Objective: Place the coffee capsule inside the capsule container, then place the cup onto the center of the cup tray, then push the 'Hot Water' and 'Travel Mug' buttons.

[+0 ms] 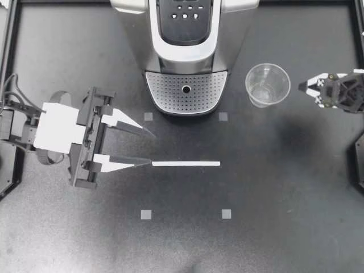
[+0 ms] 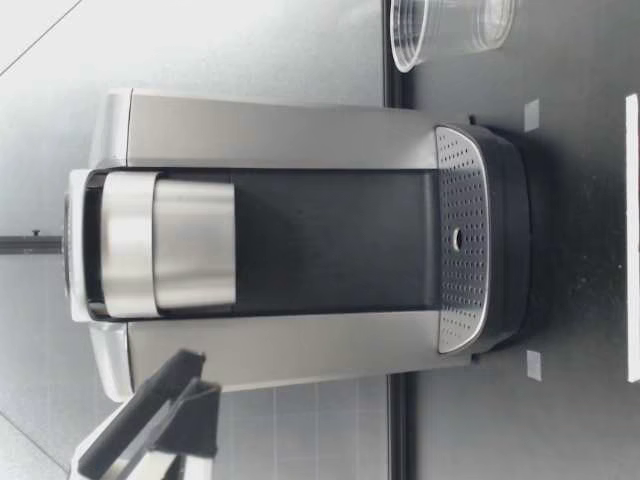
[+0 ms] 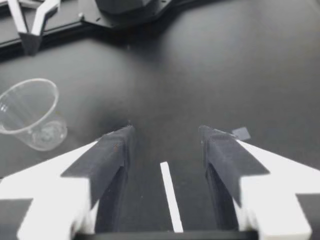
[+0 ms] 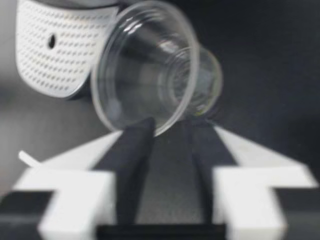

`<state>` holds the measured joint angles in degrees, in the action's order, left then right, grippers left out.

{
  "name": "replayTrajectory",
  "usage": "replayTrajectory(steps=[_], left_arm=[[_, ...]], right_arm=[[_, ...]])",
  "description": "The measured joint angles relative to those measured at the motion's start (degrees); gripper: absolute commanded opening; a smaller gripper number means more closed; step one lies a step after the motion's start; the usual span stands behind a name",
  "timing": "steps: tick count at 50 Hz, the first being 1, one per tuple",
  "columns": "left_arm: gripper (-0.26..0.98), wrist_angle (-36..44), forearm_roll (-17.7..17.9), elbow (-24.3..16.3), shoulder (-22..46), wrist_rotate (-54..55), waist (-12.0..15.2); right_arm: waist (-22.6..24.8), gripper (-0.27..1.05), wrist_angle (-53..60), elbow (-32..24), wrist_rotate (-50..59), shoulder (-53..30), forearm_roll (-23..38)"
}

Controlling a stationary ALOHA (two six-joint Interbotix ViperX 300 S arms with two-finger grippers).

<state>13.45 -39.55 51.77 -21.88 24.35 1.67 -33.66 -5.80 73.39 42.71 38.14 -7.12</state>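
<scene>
Black table (image 1: 273, 187) is occupied at its far edge by the machine (image 1: 186, 51). No capsule is seen. Cup (image 1: 267, 84) is left upright beside the tray (image 1: 168, 91), toward the right edge, not yet placed. Buttons (image 1: 185, 16) are judged unpressed. Left gripper (image 1: 153, 150) and right gripper (image 1: 301, 87) are released, empty.

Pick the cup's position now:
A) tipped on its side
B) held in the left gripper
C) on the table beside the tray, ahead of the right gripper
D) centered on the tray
C: the cup stands upright on the table, beside the tray and just ahead of my right gripper, untouched.
</scene>
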Motion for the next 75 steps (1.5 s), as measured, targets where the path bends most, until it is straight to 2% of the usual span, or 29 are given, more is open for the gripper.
replayTrajectory(steps=[27,45,52,64,75], left_arm=[[0.45,0.0,0.0,0.0,1.1,0.0,-0.1],[0.45,0.0,0.0,0.0,1.6,0.0,0.0],[0.45,0.0,0.0,0.0,1.7,0.0,0.0],[0.45,0.0,0.0,-0.1,1.7,0.0,0.0],[0.45,0.0,0.0,0.0,1.8,0.0,0.0]], right_arm=[[-0.2,0.56,3.3,-3.1,-0.2,-11.1,0.1],[-0.2,0.55,3.2,-4.7,-0.4,-14.9,0.4],[-0.2,0.48,3.1,-5.0,-0.4,-15.5,0.4],[-0.1,0.28,2.3,-5.4,-0.4,-15.4,0.4],[-0.2,0.22,1.9,-5.4,-0.3,-14.7,0.4]])
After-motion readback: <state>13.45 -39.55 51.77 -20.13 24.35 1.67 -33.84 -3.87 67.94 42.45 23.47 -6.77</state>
